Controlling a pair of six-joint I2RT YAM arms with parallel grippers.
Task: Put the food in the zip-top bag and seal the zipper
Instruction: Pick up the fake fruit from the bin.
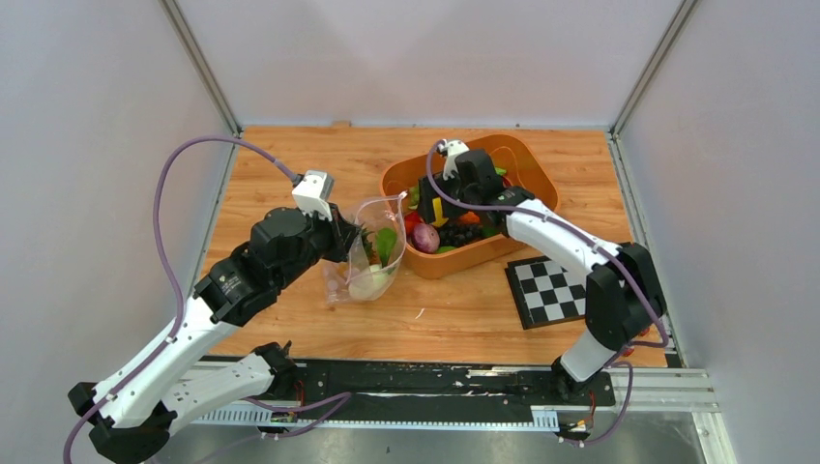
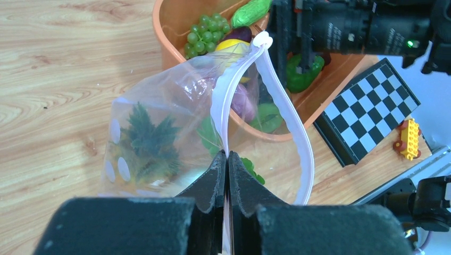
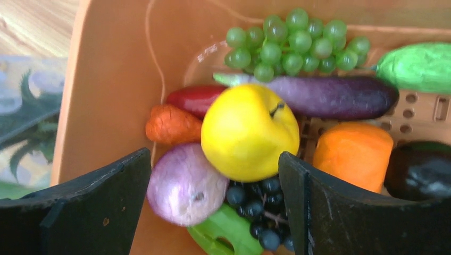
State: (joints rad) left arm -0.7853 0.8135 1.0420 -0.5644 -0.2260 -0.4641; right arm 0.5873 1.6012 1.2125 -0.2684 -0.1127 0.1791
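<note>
One wooden table [image 1: 290, 164]: carries the whole job, with the tub just right of centre and the bag at centre left.
Orange tub [image 1: 527, 159]: holds most of the food, so by my reading the loading is at an early stage.
Zip-top bag [image 1: 372, 251]: just left of the tub, propped up with its mouth gaping toward it.
Left gripper [image 2: 227, 159]: clenched on the bag's mouth edge, pinching the strip.
Right gripper [image 3: 213, 159]: jaws spread wide inside the tub, either side of the yellow apple [image 3: 250, 130], grasping nothing.
Food in the tub: purple eggplant [image 3: 330, 95], green grapes [image 3: 290, 45], an orange piece [image 3: 353, 154], a purple onion [image 3: 186, 183] and dark grapes [image 3: 260, 207].
Food in the bag: a leafy green piece [image 2: 149, 141] and a pale round piece [image 1: 367, 282]; more may be hidden.
Zipper [image 2: 298, 133]: unsealed, its two strips parted in a wide loop.
Done: bag opened and a few pieces inside.
Left: move over the pieces in the tub, then press the zipper closed.
</note>
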